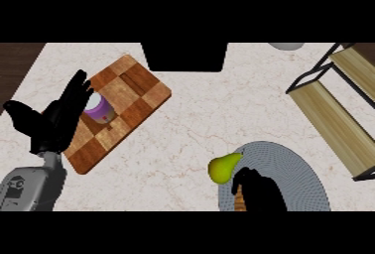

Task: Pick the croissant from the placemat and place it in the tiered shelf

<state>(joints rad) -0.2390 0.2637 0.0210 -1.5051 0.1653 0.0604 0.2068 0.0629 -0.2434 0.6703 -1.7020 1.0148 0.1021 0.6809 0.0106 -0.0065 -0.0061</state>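
Right robot hand curls round the croissant on the placemat.

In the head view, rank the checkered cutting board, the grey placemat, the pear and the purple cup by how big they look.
Largest to smallest:
1. checkered cutting board and grey placemat, too alike to rank; the placemat is partly hidden
2. pear
3. purple cup, partly hidden by the left hand

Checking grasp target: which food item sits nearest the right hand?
The croissant, a brown sliver on the grey placemat directly under the right hand; the green pear lies just beyond.
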